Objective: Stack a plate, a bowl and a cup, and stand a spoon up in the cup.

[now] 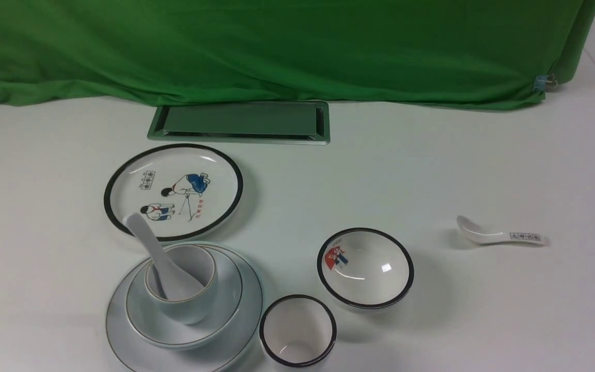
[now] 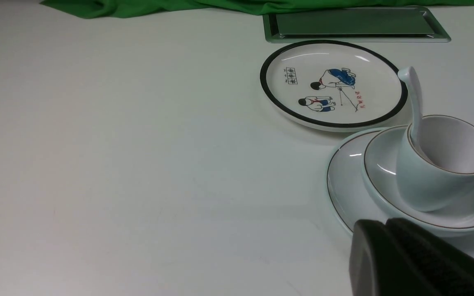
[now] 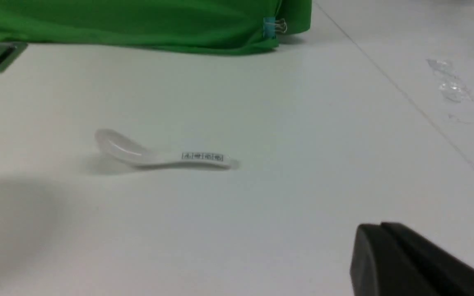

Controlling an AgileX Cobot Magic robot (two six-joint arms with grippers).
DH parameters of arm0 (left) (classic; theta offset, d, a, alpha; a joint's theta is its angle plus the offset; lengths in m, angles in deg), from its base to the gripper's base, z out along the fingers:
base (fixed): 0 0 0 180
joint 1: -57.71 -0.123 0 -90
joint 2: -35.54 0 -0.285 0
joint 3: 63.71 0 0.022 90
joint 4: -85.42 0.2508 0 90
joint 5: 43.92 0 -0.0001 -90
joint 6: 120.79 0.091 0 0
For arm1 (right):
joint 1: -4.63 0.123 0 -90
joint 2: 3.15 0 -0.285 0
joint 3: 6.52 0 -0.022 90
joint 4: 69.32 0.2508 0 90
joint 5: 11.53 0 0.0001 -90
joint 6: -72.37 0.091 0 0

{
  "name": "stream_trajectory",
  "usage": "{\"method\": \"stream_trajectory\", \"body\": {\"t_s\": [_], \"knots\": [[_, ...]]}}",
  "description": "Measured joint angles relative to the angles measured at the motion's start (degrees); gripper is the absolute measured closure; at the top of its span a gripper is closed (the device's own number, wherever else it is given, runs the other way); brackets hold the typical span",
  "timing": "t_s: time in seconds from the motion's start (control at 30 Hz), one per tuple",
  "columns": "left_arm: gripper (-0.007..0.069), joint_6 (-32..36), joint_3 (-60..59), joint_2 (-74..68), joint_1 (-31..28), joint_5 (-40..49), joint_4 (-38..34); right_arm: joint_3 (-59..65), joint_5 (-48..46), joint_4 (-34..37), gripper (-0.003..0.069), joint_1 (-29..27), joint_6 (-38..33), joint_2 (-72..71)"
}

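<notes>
The plate [image 1: 122, 330] carries the bowl [image 1: 142, 315], the cup [image 1: 186, 305] sits in it, and the spoon [image 1: 155, 253] leans in the cup, handle up and tilted toward the cartoon plate [image 1: 173, 191]. The stack lies on the left arm's side of the surface [image 1: 432, 170]. The right fingers [image 3: 410, 263] are closed on nothing; the left fingers [image 2: 410, 259], high above the table, also look closed and hold nothing.

White table [image 1: 483, 170]; green cloth [image 1: 277, 46] behind; metal hatch [image 1: 239, 122] inset.
</notes>
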Motion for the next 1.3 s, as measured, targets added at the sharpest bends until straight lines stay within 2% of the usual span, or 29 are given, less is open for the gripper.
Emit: {"method": "stream_trajectory", "body": {"t_s": [0.4,1.0,1.3], "knots": [[0.0653,0.00,0.00,0.00,0.00,-0.05,0.00,0.00,-0.49,-0.11,0.0637,-0.13,-0.45,-0.03],[0.0653,0.05,-0.54,0.00,-0.02,-0.12,-0.05,0.00,-0.49,-0.11,0.0568,-0.13,-0.45,-0.03],[0.0653,2.13,-0.89,0.00,-0.13,-0.88,-2.16,0.00,-0.67,-0.11,0.0539,-0.13,-0.45,-0.03]]}}
